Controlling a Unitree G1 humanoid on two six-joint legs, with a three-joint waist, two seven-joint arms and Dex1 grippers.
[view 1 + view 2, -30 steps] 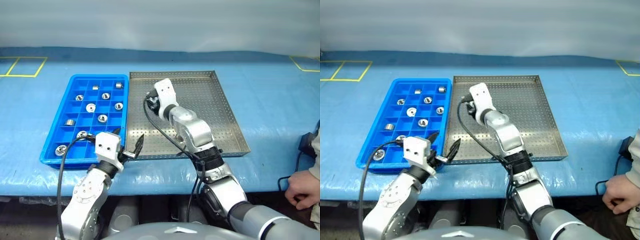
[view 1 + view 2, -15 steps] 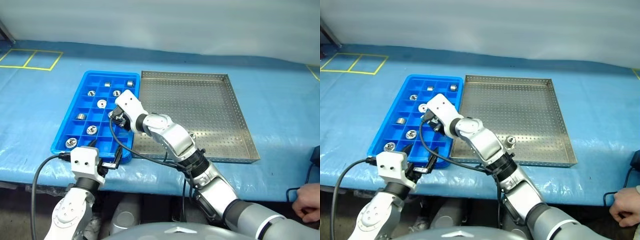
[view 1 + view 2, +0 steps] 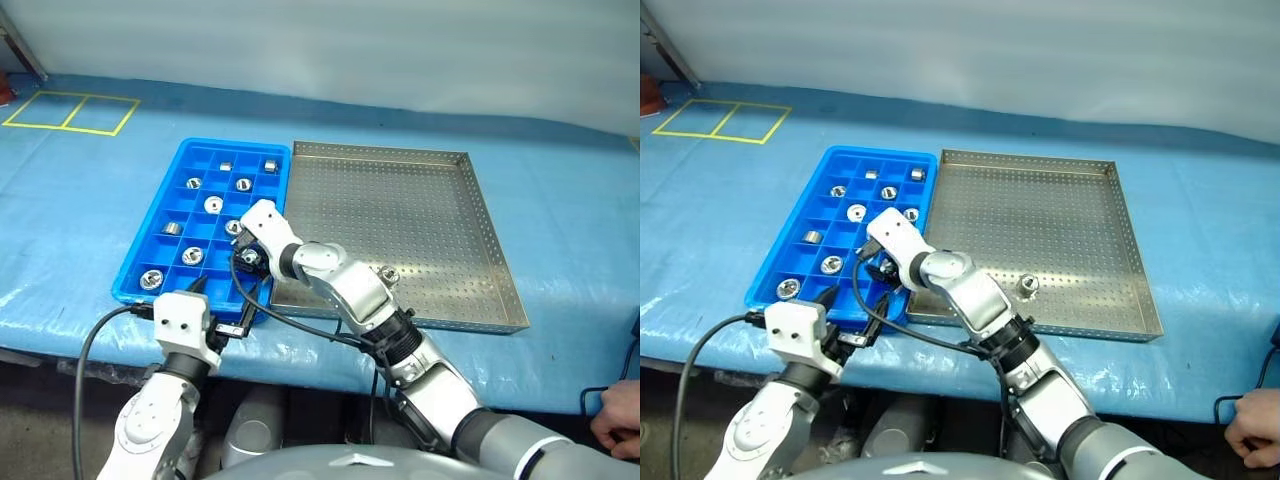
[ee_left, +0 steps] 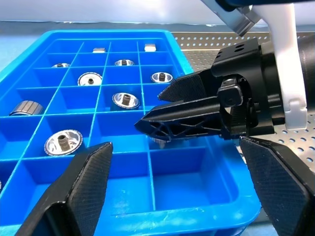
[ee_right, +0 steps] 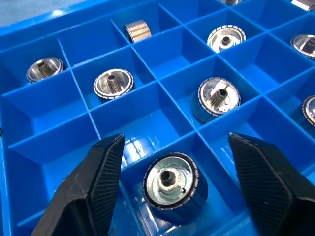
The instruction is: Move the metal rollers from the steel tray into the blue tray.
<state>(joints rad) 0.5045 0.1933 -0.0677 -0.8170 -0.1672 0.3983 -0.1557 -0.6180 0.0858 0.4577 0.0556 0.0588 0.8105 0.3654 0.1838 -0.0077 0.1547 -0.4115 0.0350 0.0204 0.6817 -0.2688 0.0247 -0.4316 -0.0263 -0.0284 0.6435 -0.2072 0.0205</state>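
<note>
One roller sits alone on the steel tray, near its front rim, in the head views. Beside it on the left lies the blue tray, the two trays edge to edge, with rollers dotted singly through its compartments. The right gripper reaches across over the blue tray's near right part, and the left gripper hangs just off that tray's front edge. From up here you cannot tell how either pair of fingers stands.

Over to the left wrist view: its own fingers stand wide apart with nothing between them, pointing at the blue tray's near corner. The right gripper crosses in front, its black fingers angled down over a compartment, a roller partly hidden just beneath the tips.

Now the right wrist view, and this one settles it: the right fingers are spread wide, and a roller sits loose in the compartment between them, hole facing up, touched by neither. More rollers fill the compartments beyond, one to each.
</note>
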